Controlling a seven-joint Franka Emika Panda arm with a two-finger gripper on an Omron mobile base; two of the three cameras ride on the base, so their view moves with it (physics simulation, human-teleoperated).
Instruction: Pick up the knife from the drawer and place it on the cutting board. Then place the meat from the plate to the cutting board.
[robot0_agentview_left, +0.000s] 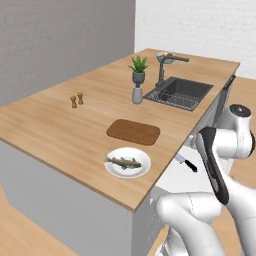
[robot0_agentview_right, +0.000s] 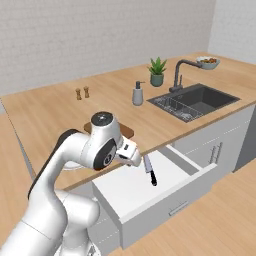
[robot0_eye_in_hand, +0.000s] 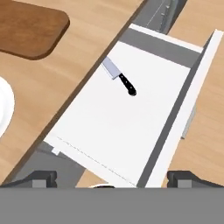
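Looking down along your pincer (robot0_eye_in_hand: 112, 179), its tips spread wide apart and holding nothing, you see the knife (robot0_eye_in_hand: 119, 78) lying flat inside the open drawer (robot0_eye_in_hand: 113, 127), near the surface (robot0_eye_in_hand: 65, 78) edge.

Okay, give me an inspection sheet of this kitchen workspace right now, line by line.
Surface: light wooden countertop, with a dark sink set in.
Job's things: black-handled kitchen knife lies in the open white drawer; dark-brown cutting board bare; olive-brown fish on the round white plate.
Clutter: potted plant, grey soap dispenser, two small brown shakers, bowl beyond the faucet.
Grippers: gripper open, empty, above the drawer.
Cables: nothing seen.
Surroundings: grey-white walls, wooden floor.
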